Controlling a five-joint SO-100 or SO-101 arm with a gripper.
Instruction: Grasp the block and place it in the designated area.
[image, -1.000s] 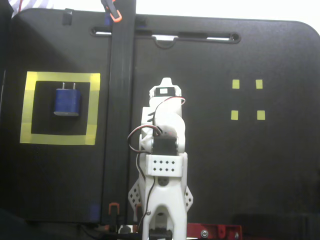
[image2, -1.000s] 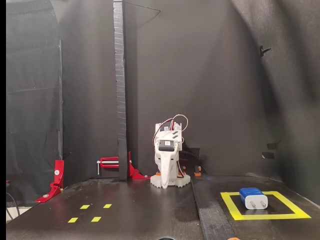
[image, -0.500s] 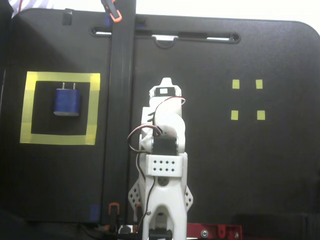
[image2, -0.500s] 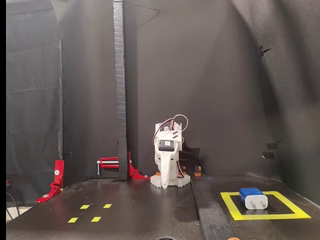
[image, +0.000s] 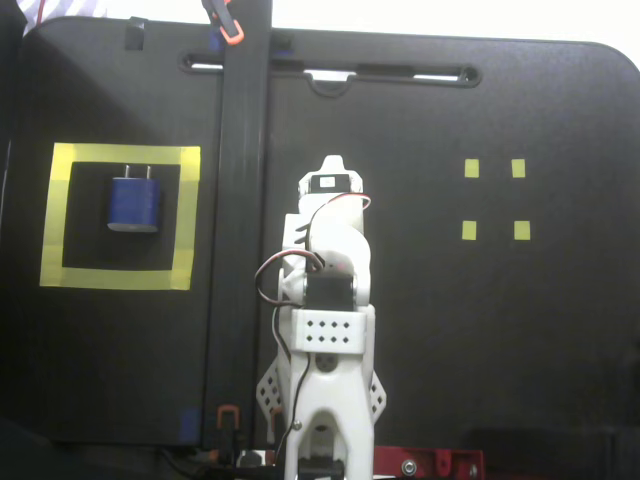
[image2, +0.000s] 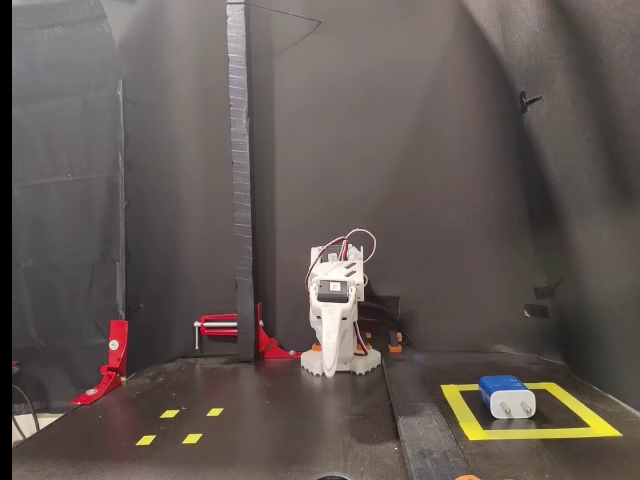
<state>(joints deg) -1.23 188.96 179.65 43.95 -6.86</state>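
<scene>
Block sat inside the yellow frame, arm folded at centre.
The block (image: 135, 203) (image2: 507, 396) lay flat within the designated area (image: 119, 280) (image2: 530, 433), toward its far edge in the top-down fixed view, prongs pointing to the bench's far edge. The gripper (image: 332, 165) (image2: 329, 360) was held out in front of the arm's base, well apart from the block, holding nothing; fingers appeared pressed together. Four small yellow squares (image: 494, 199) sat on the bench's opposite side.
</scene>
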